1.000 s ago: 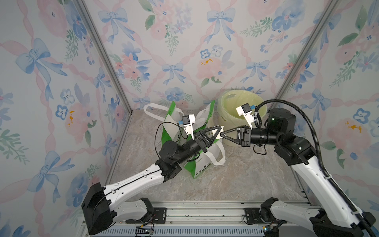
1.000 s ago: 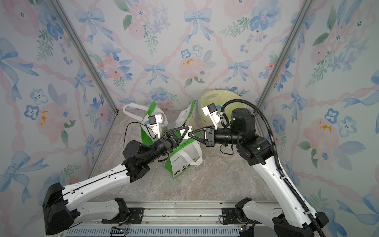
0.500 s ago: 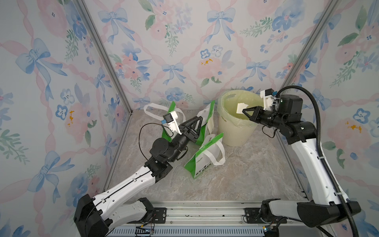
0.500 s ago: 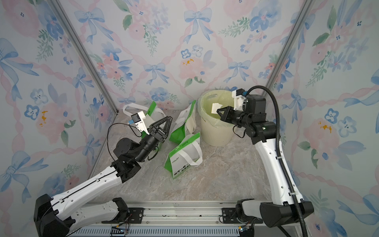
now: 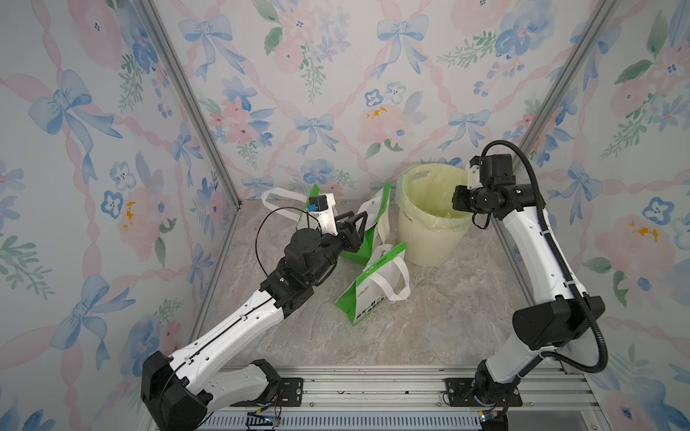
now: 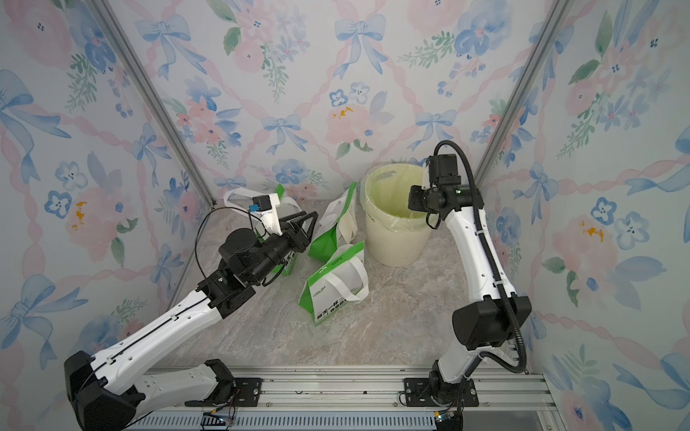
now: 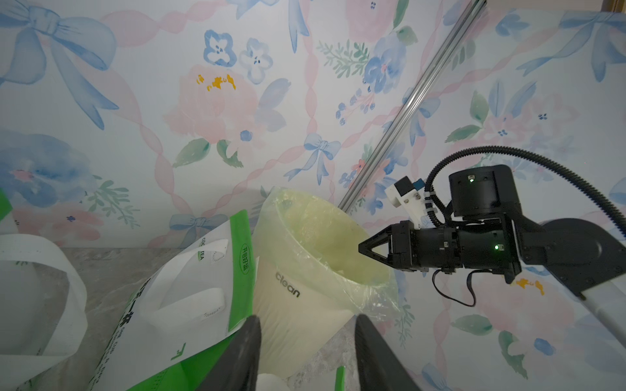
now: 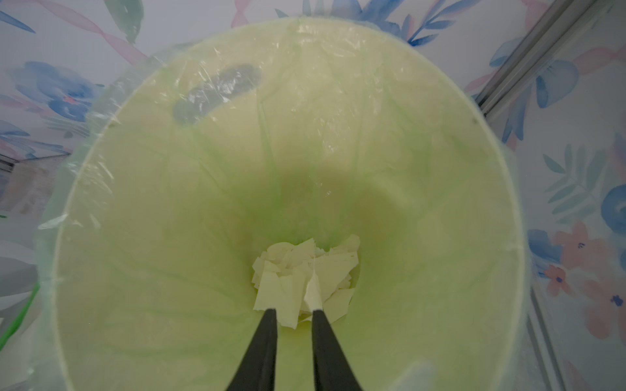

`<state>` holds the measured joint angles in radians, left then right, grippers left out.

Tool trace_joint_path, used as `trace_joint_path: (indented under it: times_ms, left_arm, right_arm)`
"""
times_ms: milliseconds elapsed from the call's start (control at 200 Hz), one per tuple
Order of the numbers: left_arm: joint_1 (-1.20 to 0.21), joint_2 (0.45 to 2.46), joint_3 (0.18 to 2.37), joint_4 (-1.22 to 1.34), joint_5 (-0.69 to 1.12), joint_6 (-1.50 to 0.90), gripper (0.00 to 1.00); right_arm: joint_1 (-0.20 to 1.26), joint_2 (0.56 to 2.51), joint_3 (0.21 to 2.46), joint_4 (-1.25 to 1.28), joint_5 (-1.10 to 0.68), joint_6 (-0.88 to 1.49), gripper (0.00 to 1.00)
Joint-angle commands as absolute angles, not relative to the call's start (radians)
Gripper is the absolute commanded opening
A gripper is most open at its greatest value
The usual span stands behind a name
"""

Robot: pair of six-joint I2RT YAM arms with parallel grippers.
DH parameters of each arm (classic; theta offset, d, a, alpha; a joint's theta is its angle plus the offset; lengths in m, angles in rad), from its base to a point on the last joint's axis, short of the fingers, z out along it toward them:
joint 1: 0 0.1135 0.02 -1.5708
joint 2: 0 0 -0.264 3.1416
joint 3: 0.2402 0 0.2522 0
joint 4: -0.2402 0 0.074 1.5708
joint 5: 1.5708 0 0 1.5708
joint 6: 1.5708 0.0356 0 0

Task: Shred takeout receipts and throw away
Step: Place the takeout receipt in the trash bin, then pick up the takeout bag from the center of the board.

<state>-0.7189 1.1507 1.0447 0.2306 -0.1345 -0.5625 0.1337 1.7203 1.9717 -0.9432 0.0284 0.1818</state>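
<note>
The takeout receipts show only as a heap of torn white scraps (image 8: 305, 270) at the bottom of the lined bin (image 5: 429, 239) (image 6: 392, 242). My right gripper (image 8: 294, 309) hangs over the bin's mouth, pointing down into it, jaws a little apart and open. One thin scrap (image 8: 313, 291) stands edge-on at one fingertip. My left gripper (image 5: 358, 220) (image 7: 306, 320) is open with nothing between its fingers. It hovers beside an upright green-and-white bag (image 5: 373, 224), left of the bin. The left wrist view shows the right gripper (image 7: 364, 247) above the bin's rim (image 7: 305, 216).
Another green-and-white bag (image 5: 373, 291) (image 6: 336, 287) stands upright in the middle of the marble floor. A third bag's white handle (image 5: 276, 197) shows behind my left arm. Floral walls close in on three sides. A metal rail (image 5: 373, 388) runs along the front.
Both grippers met at the centre a second ago. The right one swung back over the bin with a white piece and opened. The left one pulled back to the left and opened.
</note>
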Motion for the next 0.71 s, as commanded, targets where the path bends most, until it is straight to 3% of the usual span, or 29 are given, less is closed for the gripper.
trace_joint_path:
  times_ms: [0, 210, 440, 700]
  left_arm:
    - [-0.711, 1.172, 1.081, 0.185, -0.130, -0.513, 0.48]
    - [-0.702, 1.213, 1.118, 0.163, -0.103, -0.492, 0.48]
    - [-0.634, 1.175, 1.174, 0.016, -0.161, -0.465, 0.48]
    - [-0.288, 1.083, 1.228, -0.246, -0.005, -0.470, 0.51]
  right_arm:
    - [0.146, 1.724, 2.033, -1.009, 0.085, 0.142, 0.28]
    - [0.183, 1.707, 2.107, -1.045, 0.072, 0.125, 0.34]
    - [0.352, 1.521, 2.012, -1.033, 0.008, 0.122, 0.40]
    - [0.593, 1.409, 1.871, -1.001, -0.009, 0.157, 0.42]
